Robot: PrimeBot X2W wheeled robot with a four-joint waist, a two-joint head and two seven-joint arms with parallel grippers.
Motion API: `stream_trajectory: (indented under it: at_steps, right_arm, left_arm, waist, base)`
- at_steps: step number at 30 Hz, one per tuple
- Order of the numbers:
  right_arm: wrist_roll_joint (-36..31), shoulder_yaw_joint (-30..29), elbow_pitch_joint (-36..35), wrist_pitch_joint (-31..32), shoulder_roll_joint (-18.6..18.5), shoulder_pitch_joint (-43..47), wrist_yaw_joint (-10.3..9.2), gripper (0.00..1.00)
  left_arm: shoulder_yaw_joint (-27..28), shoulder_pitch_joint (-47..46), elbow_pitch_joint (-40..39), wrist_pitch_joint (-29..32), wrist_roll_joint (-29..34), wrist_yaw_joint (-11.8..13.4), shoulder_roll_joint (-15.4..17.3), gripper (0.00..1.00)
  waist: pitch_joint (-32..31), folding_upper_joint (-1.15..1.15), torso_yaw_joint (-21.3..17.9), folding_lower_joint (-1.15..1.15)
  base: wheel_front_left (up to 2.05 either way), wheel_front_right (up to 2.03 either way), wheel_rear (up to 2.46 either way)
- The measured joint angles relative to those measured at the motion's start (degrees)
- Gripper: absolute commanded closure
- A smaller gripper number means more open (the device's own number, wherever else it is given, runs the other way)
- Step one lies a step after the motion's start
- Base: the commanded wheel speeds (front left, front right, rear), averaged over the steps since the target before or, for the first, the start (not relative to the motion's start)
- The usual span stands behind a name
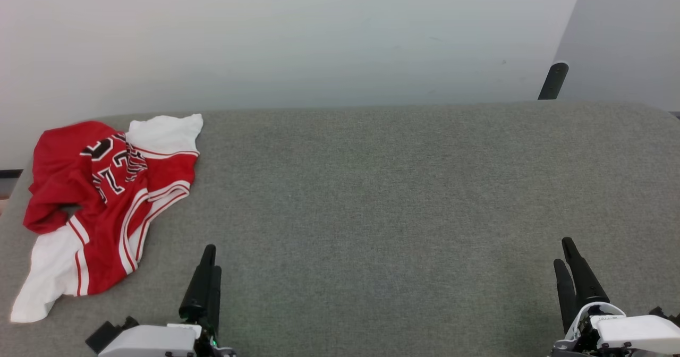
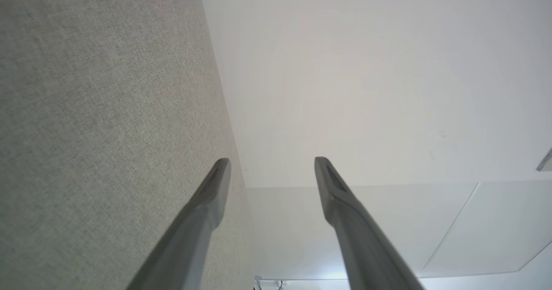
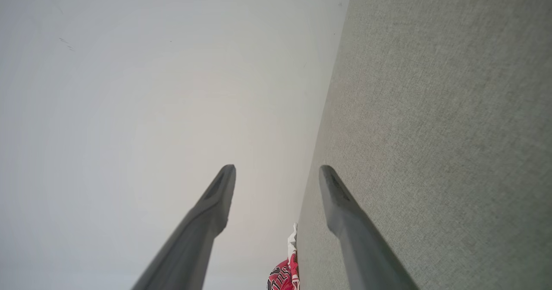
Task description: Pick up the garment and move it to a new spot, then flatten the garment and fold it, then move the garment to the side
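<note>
- Your left gripper (image 1: 211, 255) sits low at the near edge of the table (image 1: 382, 187), its two dark fingers spread wide and nothing between them.
- Your right gripper (image 1: 563, 252) is posed the same way at the near right, jaws apart and empty; in its wrist view the gap frames pale wall and grey cloth.
- Between the two grippers the table's grey woven cover runs bare to the white wall (image 1: 319, 38) behind.
- The garment (image 1: 106, 197) lies crumpled at the table's far left corner, up and left of your left gripper and well apart from your right.
- Its red body is bunched, with the black lettering twisted across the folds. One white sleeve points toward the far edge and the other trails toward the near left edge.
- Expect it to handle as soft, light and limp. It should sag and drape from any single pinch and hold no shape of its own, and it looks in no way fragile.
- The woven cover may drag at the fabric, so lifting looks safer than sliding.
- Your left arm is the nearer one. A raised ridge in the red body, or the striped seam beside the near sleeve, looks the best bite, since several layers stand up there.
- A sleeve tip looks the poorer choice: the rest would likely trail behind.
- Watch that your fingers close on jersey alone, not on the table cover beneath.
</note>
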Motion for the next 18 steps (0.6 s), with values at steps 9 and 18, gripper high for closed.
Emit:
stream_trajectory:
  at_steps: [9, 18]
  right_arm:
    - [-3.0, 1.0, -1.0, -1.9, -0.5, 0.0, 0.0, 0.0]
    - [-8.8, 2.1, -1.3, -4.2, -1.2, 0.1, 0.0, 0.0]
  left_arm:
    - [-1.7, 0.0, -0.5, -2.4, 4.2, 0.0, 1.2, 0.0]
    - [-2.6, 0.0, -0.5, -4.4, 12.0, 0.1, 2.1, 0.0]
  waist:
    - [-0.1, 0.0, 0.1, 0.0]
    - [-0.3, 0.0, 0.3, 0.0]
  base:
    - [0.0, 0.0, 0.0]
    - [0.0, 0.0, 0.0]
